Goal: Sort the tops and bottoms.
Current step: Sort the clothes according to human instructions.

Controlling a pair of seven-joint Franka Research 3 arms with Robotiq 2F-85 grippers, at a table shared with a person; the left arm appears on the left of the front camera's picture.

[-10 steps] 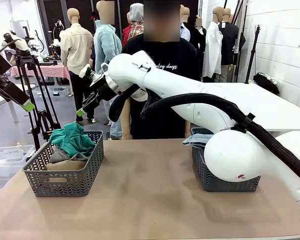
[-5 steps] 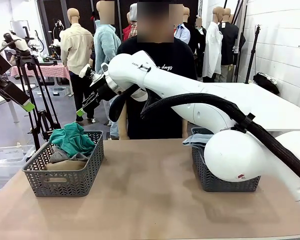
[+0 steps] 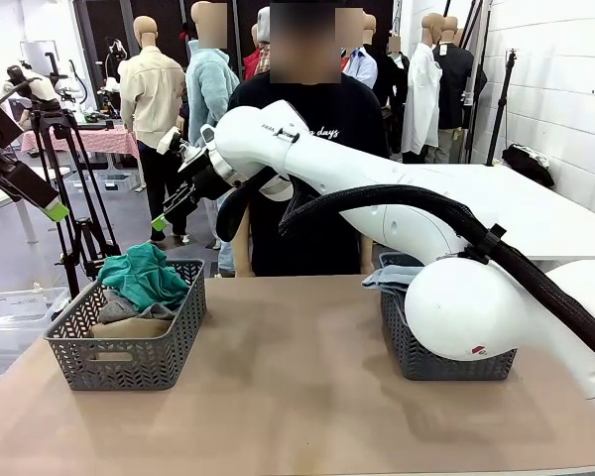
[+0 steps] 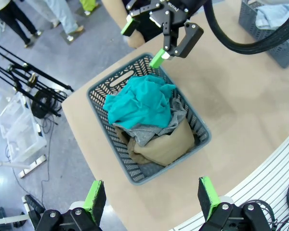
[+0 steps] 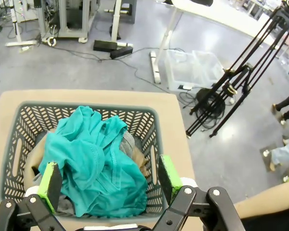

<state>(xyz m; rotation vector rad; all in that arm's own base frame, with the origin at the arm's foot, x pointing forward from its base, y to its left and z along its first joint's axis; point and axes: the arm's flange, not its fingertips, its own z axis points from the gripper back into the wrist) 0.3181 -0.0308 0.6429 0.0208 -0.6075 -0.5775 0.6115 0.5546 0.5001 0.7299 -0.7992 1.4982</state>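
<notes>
A crumpled teal-green tee [image 3: 144, 276] tops a heather-grey tee [image 4: 151, 132] and tan khaki garment [image 4: 164, 147] in the dark grey plastic basket [image 3: 129, 359] on the tan surface [image 3: 288, 397]; faded blue denim [image 3: 389, 276] fills another basket. Above, both grippers' fingers [image 5: 166, 172] stand open, empty.

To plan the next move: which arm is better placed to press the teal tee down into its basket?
Probably the right gripper: it hangs open over the teal tee in the left basket. The left gripper is higher and off to the side.

White script on the person's black tee [image 3: 362, 119], upper middle of the front view, reads "days"; the rest is hidden by the arm.
</notes>
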